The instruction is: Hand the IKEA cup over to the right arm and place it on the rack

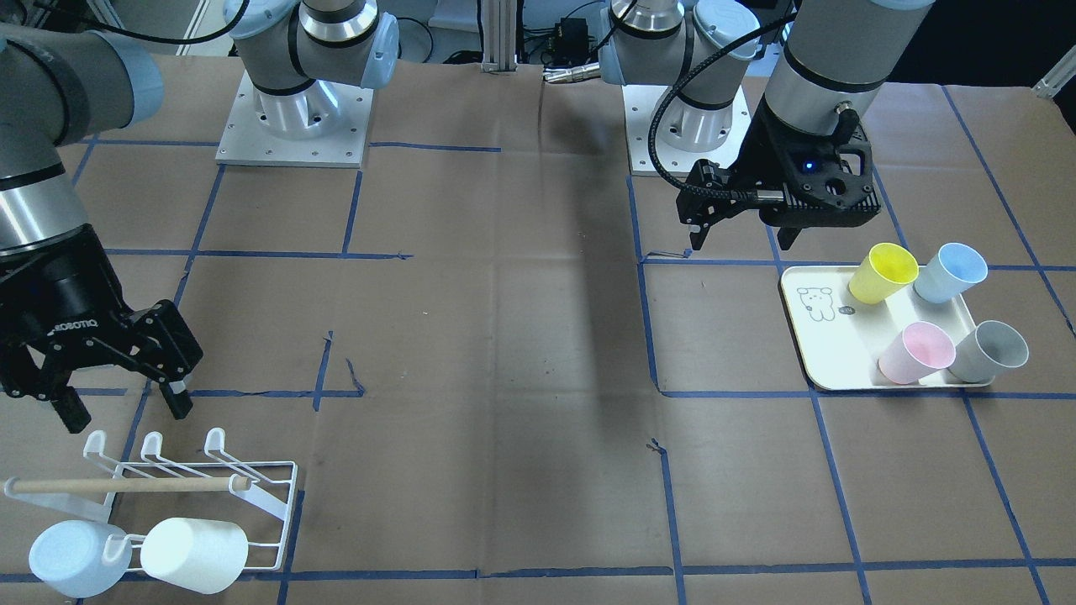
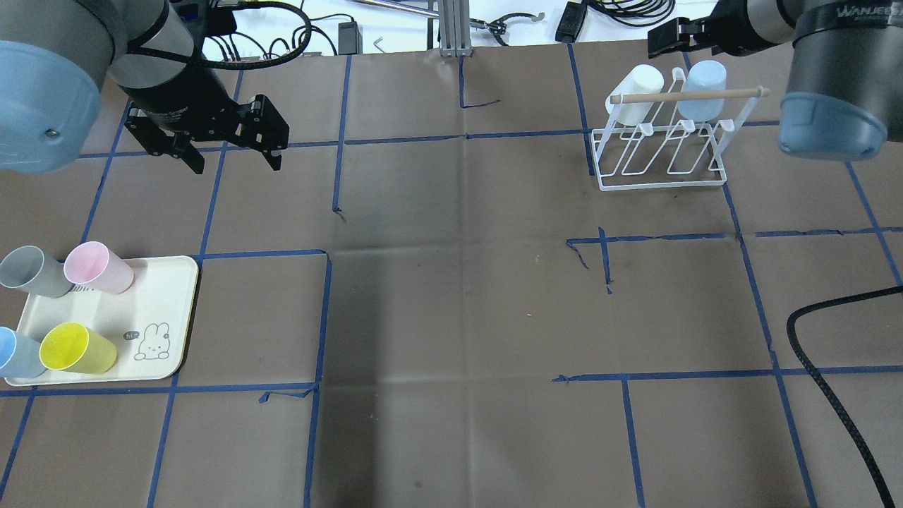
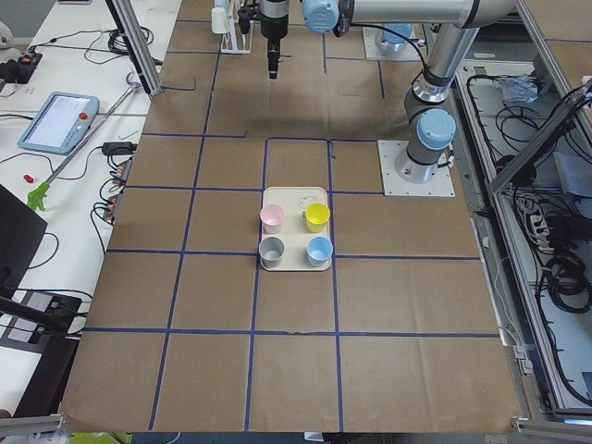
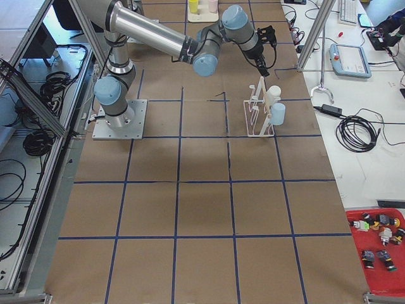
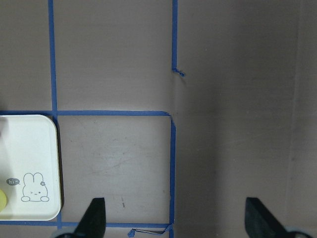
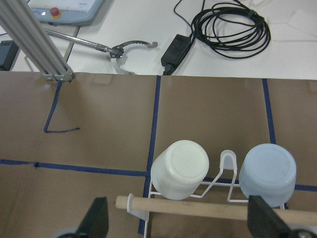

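Several IKEA cups stand on a cream tray: yellow, blue, pink and grey. My left gripper hangs open and empty above the table beside that tray; its wrist view shows both fingers spread over bare paper. The white wire rack with a wooden dowel holds a white cup and a pale blue cup. Just above the rack, my right gripper is open with nothing between its fingers.
Brown paper with blue tape lines covers the table. A black cable lies at the near right. Cables and a teach pendant sit past the far edge, and an aluminium post stands at the back centre.
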`<state>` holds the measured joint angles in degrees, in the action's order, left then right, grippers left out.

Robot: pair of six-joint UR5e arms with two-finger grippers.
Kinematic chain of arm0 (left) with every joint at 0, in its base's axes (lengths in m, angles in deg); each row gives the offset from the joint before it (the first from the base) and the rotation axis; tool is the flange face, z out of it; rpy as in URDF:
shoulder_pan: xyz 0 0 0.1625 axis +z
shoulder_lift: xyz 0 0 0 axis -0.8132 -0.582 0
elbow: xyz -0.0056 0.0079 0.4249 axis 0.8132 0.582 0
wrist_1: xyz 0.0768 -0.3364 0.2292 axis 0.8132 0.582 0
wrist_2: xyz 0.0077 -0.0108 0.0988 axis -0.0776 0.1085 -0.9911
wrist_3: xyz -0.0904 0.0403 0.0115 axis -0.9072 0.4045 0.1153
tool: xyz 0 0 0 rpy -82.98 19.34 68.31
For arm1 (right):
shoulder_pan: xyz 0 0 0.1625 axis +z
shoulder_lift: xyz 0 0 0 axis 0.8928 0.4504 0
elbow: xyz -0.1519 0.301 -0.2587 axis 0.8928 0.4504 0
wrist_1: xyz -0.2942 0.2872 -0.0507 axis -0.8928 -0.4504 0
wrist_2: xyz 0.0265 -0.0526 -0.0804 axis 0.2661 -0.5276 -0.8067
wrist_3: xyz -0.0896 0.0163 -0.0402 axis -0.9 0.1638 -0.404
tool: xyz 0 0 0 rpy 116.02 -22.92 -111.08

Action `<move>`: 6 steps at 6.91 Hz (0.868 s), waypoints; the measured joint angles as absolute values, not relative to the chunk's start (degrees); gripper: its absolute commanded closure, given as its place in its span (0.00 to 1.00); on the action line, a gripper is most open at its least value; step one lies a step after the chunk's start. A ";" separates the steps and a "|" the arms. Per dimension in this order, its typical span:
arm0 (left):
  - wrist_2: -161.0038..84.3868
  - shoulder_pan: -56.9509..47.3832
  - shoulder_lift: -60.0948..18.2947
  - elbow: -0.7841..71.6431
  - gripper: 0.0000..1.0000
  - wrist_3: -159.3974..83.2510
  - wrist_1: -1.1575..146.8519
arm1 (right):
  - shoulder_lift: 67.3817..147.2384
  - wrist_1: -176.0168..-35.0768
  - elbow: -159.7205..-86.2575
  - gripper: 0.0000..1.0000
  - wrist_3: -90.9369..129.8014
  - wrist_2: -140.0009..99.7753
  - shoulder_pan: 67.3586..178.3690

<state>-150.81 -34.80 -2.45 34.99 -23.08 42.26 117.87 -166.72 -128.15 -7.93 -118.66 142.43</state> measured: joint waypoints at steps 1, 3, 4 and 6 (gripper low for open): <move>-150.81 -34.80 -2.45 34.99 0.00 -23.08 42.28 | 118.60 -163.70 -127.64 0.00 -7.16 -119.21 143.17; -150.81 -34.80 -2.45 34.99 0.00 -23.08 42.30 | 118.92 -162.21 -127.42 0.00 -6.78 -119.48 143.52; -150.81 -34.79 -2.45 34.99 0.00 -23.08 42.33 | 119.57 -160.17 -127.36 0.00 -6.81 -119.46 143.54; -150.75 -34.80 -2.45 34.99 0.00 -23.08 42.35 | 121.62 -153.33 -127.22 0.00 -7.00 -119.36 143.59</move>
<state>-150.75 -34.80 -2.45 34.99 -23.08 42.35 121.62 -153.33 -127.22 -7.00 -119.36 143.59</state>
